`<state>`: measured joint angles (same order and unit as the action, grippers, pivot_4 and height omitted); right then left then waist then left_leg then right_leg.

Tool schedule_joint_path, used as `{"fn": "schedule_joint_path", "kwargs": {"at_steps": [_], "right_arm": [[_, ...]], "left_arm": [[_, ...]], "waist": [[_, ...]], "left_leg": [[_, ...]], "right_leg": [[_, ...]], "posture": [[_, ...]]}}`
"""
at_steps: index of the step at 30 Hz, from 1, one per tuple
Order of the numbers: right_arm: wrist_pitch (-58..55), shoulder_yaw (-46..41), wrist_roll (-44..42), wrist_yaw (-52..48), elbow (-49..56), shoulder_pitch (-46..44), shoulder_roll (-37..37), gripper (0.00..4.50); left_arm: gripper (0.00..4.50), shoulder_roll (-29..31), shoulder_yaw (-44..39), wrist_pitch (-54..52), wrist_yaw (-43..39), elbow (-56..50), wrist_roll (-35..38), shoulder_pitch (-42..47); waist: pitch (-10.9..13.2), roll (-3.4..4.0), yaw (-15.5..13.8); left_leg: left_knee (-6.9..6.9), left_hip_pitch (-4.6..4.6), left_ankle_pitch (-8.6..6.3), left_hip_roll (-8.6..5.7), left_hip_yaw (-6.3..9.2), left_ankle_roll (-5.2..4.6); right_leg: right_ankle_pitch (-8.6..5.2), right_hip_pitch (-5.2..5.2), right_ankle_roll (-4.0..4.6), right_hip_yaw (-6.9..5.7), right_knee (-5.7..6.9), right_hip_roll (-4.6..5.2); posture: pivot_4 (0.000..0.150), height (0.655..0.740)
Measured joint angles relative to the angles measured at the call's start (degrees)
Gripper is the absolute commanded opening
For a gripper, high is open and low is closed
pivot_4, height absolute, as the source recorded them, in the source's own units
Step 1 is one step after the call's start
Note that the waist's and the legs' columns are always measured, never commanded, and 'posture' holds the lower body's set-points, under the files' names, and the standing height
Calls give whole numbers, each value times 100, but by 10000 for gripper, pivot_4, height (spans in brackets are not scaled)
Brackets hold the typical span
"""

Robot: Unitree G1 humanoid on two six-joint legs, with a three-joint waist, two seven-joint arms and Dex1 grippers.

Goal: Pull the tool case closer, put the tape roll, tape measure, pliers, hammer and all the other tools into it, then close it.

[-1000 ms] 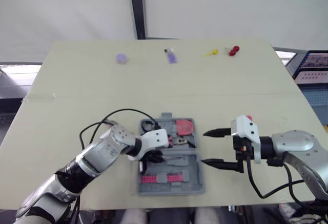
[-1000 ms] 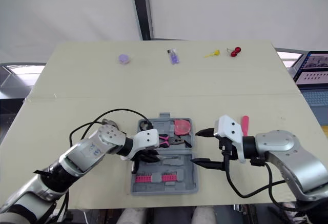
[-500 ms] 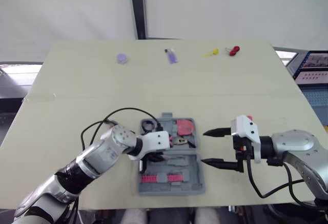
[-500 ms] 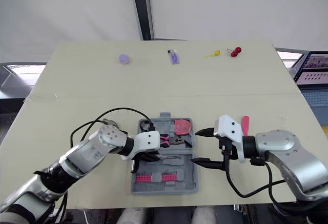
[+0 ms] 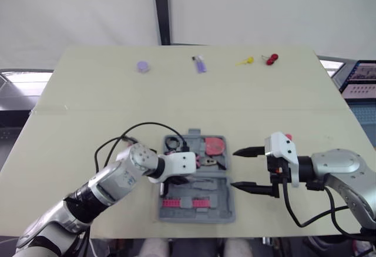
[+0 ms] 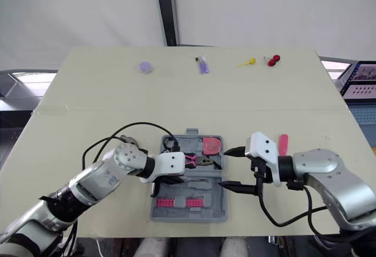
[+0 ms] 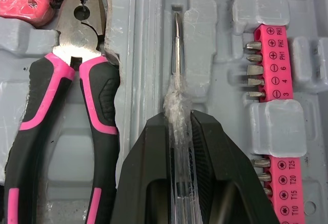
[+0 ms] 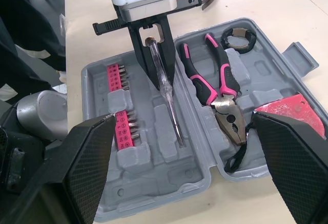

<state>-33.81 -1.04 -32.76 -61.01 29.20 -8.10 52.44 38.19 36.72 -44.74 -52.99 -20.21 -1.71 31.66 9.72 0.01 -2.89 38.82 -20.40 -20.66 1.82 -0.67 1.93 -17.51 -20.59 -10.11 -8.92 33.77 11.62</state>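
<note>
**Holding a screwdriver over the open case**

A grey plastic tool case (image 5: pixel 222 209) lies open at the near middle of the pale wooden surface (image 5: pixel 88 110), between the two arms. The left tool (image 7: pixel 178 124) is closed on a clear-handled screwdriver (image 7: pixel 177 80), gripped at the handle. The metal shaft of the screwdriver is laid along the centre groove of the case. Whether the handle is fully seated in its moulded slot cannot be told.

Just beside the screwdriver, pink-and-black-handled pliers (image 7: pixel 77 34) are seated in their recess. A red tape measure (image 5: pixel 212 146) is lodged in the far right corner of the case, and a small black tape roll (image 5: pixel 170 144) in the far left corner. A pink strip of screwdriver bits (image 7: pixel 266 60) is set along the near part of the case.

The right tool (image 5: pixel 235 169) is held just beside the right edge of the case, its two black fingers spread wide and nothing between them. A slim pink object (image 6: pixel 283 144) lies on the surface just behind it.

Along the far edge of the surface, well apart from the case, a round purple item (image 5: pixel 141 66), a small purple item (image 5: pixel 200 64), a yellow item (image 5: pixel 244 61) and a red item (image 5: pixel 271 59) are spaced in a row.
</note>
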Motion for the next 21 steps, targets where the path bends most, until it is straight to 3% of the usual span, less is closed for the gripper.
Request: {"fn": "schedule_joint_path", "kwargs": {"at_steps": [5, 11, 21], "right_arm": [[0, 0, 1, 4, 0, -4, 0, 45000], [1, 0, 4, 7, -2, -41, 0, 45000], [1, 0, 2, 7, -2, -43, 0, 45000]], "left_arm": [[847, -19, -1, -15, -13, -2, -43, 0], [30046, -121, -10, -93, -41, -20, -39, -65], [30046, -229, -186, -578, -79, -242, 191, -58]], "waist": [[0, 0, -1], [0, 0, -10], [0, 0, -8]], "left_leg": [[1, 0, -1, 0, 0, -2], [5, -1, -1, 0, 1, -2], [6, -2, -3, 0, 1, -4]], "right_leg": [[0, 0, 0, 0, 0, 0], [0, 1, 0, 0, 3, 0], [0, 1, 0, 0, 3, 0]], "posture": [[1500, 7400], [1500, 7400], [1500, 7400]]}}
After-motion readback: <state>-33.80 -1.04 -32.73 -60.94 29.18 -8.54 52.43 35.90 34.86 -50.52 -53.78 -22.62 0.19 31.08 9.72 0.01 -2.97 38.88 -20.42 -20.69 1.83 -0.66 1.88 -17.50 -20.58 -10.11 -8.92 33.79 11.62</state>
